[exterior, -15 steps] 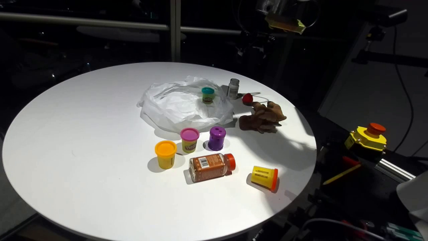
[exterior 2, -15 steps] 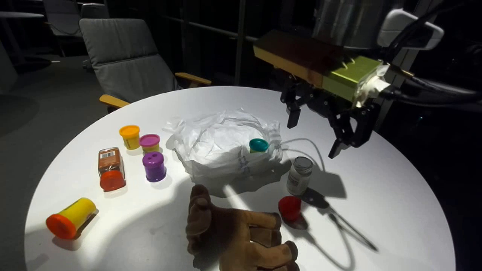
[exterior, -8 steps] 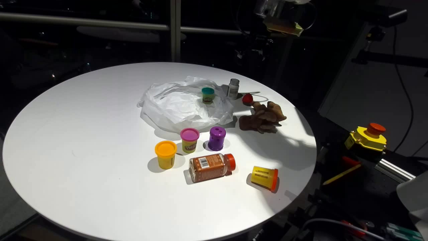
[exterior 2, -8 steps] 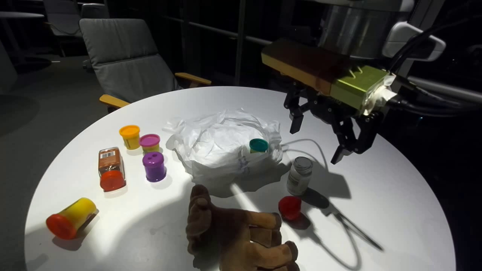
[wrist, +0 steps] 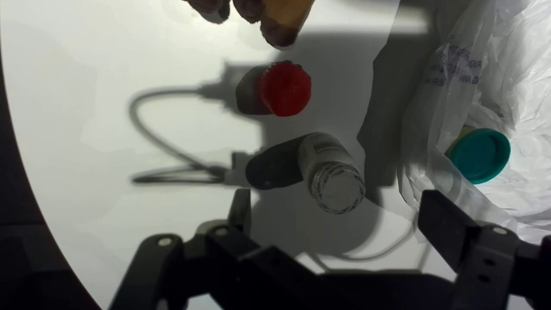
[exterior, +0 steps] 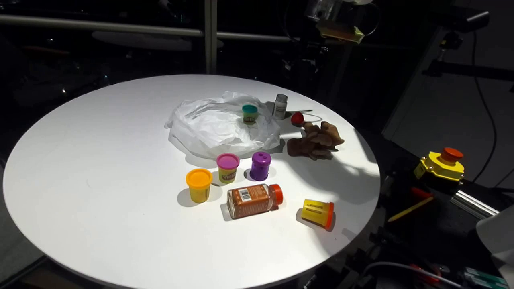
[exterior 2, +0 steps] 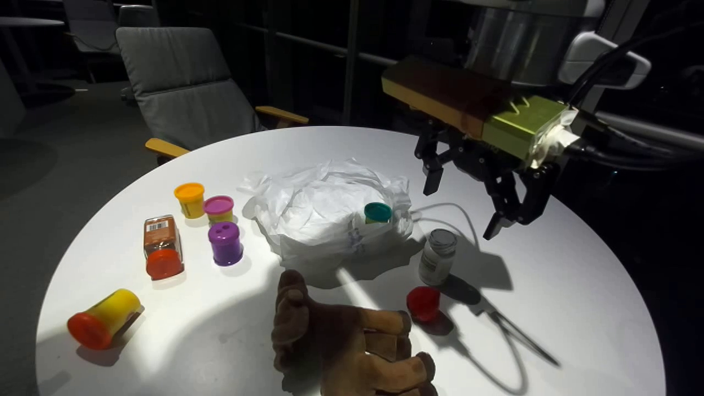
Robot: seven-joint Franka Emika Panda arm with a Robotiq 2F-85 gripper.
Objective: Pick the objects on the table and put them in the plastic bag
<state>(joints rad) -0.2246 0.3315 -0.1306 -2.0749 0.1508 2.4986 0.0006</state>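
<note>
In an exterior view, a brown toy [exterior 2: 335,346] lies nearest on the round surface [exterior 2: 594,286], then a red piece [exterior 2: 423,304] and white bottle [exterior 2: 437,261], a grey chair [exterior 2: 176,77] beyond. A tipped yellow cup [exterior 2: 105,319], brown-labelled jar [exterior 2: 162,245], purple cup [exterior 2: 225,245], pink-lidded cup [exterior 2: 219,208] and orange-lidded cup [exterior 2: 190,199] rest outside the plastic bag [exterior 2: 313,220]; a teal-lidded cup [exterior 2: 378,212] sits inside it. The arm [exterior 2: 503,49] points down, jaws spread wide above the surface.

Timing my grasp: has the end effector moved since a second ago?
Yes: in an exterior view, the end effector has come down, closer to the white bottle.
</note>
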